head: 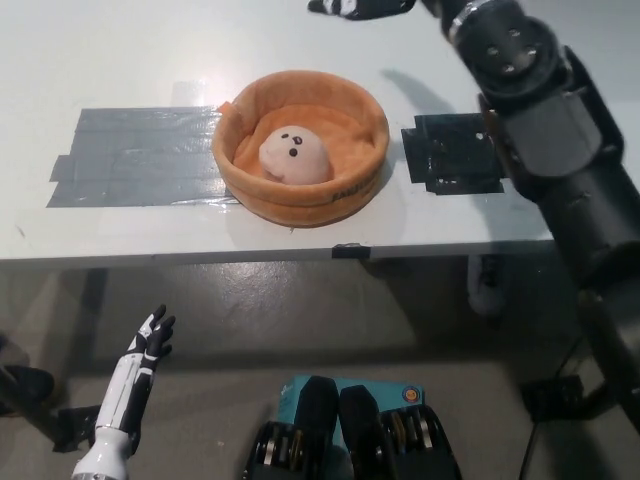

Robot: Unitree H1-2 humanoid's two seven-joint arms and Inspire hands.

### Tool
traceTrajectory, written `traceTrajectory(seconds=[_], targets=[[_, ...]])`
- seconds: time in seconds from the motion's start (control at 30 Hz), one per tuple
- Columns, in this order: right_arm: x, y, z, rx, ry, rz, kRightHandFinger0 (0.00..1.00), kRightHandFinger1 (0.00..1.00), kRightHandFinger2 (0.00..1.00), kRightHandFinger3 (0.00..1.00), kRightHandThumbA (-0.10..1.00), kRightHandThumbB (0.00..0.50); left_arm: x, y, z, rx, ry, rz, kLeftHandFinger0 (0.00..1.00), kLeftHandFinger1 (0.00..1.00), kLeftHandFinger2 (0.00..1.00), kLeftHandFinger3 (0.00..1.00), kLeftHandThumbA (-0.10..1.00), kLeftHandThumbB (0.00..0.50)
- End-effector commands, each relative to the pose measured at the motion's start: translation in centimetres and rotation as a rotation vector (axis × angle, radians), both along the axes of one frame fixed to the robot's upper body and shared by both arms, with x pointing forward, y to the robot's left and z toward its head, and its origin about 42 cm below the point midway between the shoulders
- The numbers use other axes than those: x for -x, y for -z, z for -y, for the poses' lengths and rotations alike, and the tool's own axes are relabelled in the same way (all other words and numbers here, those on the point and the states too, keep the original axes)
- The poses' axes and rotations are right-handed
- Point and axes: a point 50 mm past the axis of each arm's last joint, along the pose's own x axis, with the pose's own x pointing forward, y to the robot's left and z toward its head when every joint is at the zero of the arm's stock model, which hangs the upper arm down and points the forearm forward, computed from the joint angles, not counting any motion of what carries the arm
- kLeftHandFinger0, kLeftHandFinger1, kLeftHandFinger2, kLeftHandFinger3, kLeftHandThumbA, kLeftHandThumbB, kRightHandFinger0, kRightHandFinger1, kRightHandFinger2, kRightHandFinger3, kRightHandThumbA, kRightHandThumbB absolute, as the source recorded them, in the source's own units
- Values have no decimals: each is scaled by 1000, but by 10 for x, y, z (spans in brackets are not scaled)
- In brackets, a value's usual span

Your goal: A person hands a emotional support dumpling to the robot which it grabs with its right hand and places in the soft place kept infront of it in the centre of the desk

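Nearest, down at lower left: white left hand point(140, 365) hanging below the desk edge, fingers a bit apart and pointing up, nothing in them, well away from everything on the desk. Concrete floor point(260, 320) behind it.

Next up, the white desk point(120, 50), front edge running straight across the view. Strip of grey tape point(130, 155) stuck flat on the left part, running up to and touching the left side of the orange soft bed point(345, 185). Round, padded rim, sitting about centre of the desk near the front edge.

Inside the bed: the dumpling point(294, 155), pale pink, two dark eyes and a tiny mouth facing up (pretty cute, honestly). Resting on the bed's floor, slightly left of middle, nothing touching it.

Just right of the bed, a black taped patch point(450, 155) on the desk, partly covered by the black right arm.

Farthest back, at the top edge: right hand point(355, 8), mostly cut off by the frame. Held above the desk beyond the bed, well clear of the dumpling. Fingers spread or curled? Cannot tell from what shows.
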Motion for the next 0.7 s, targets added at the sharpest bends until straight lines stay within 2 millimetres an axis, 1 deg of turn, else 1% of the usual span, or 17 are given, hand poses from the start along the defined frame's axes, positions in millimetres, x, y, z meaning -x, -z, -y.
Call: traceTrajectory(seconds=[0.0, 0.07, 0.1, 0.13, 0.17, 0.23, 0.27, 0.3, 0.33, 0.37, 0.43, 0.47, 0.5, 0.53, 0.57, 0.63, 0.67], targets=[[93, -102, 67, -114, -46, 351, 1000, 1000, 1000, 1000, 1000, 384, -5, -10, -6, 5, 4, 48, 1000, 1000, 1000, 1000, 1000, 500], [129, -104, 83, -195, -85, 410, 1000, 1000, 1000, 1000, 1000, 378, -6, -9, -5, 4, 1, 50, 1000, 1000, 1000, 1000, 1000, 498], [140, -102, 89, -212, -97, 430, 1000, 1000, 1000, 1000, 1000, 384, -5, -9, -5, -1, -1, 48, 1000, 1000, 1000, 1000, 1000, 500], [159, -97, 99, -237, -120, 463, 1000, 1000, 1000, 1000, 1000, 372, -4, -8, -4, -3, -5, 46, 1000, 1000, 1000, 1000, 1000, 500], [178, -90, 105, -261, -140, 486, 1000, 1000, 1000, 1000, 979, 356, -4, -7, -5, -1, -7, 43, 1000, 1000, 1000, 1000, 1000, 500], [202, -79, 110, -264, -153, 518, 1000, 1000, 1000, 1000, 971, 351, -2, -5, -4, 3, -7, 38, 1000, 1000, 1000, 1000, 1000, 500], [211, -76, 112, -267, -172, 542, 1000, 1000, 1000, 1000, 959, 332, -9, -9, -4, 9, -7, 46, 1000, 1000, 1000, 1000, 1000, 497], [223, -69, 114, -268, -181, 553, 1000, 1000, 1000, 1000, 945, 336, -12, -10, -5, 10, -8, 52, 1000, 1000, 1000, 1000, 1000, 493], [236, -59, 116, -269, -189, 555, 1000, 1000, 1000, 1000, 944, 335, -9, -9, -5, 12, -9, 48, 1000, 1000, 1000, 1000, 1000, 494], [249, -48, 119, -281, -205, 555, 1000, 1000, 1000, 1000, 931, 323, -6, -8, -5, 21, -6, 36, 1000, 1000, 1000, 1000, 1000, 483], [260, -33, 122, -308, -216, 545, 1000, 1000, 1000, 1000, 909, 325, -7, -8, -5, 25, -13, 36, 1000, 1000, 1000, 1000, 1000, 488], [266, -20, 126, -312, -204, 541, 1000, 1000, 1000, 1000, 932, 311, -5, -7, -6, 22, -20, 39, 1000, 1000, 1000, 1000, 1000, 500], [267, -17, 126, -311, -199, 541, 1000, 1000, 1000, 1000, 935, 311, -5, -7, -6, 19, -23, 39, 1000, 1000, 1000, 1000, 1000, 500], [271, -11, 128, -325, -182, 530, 1000, 1000, 1000, 1000, 946, 323, -3, -6, -8, 15, -22, 41, 1000, 1000, 1000, 1000, 1000, 494], [273, -7, 130, -334, -180, 523, 1000, 1000, 1000, 1000, 951, 315, -2, -5, -8, 16, -22, 41, 1000, 1000, 1000, 1000, 1000, 492], [279, 6, 135, -352, -157, 516, 1000, 1000, 1000, 1000, 994, 318, -4, -6, -11, 14, -22, 42, 1000, 1000, 1000, 1000, 1000, 493], [284, 16, 139, -357, -130, 503, 1000, 1000, 1000, 1000, 1000, 311, -2, -5, -12, 10, -19, 37, 1000, 1000, 1000, 1000, 1000, 493]])
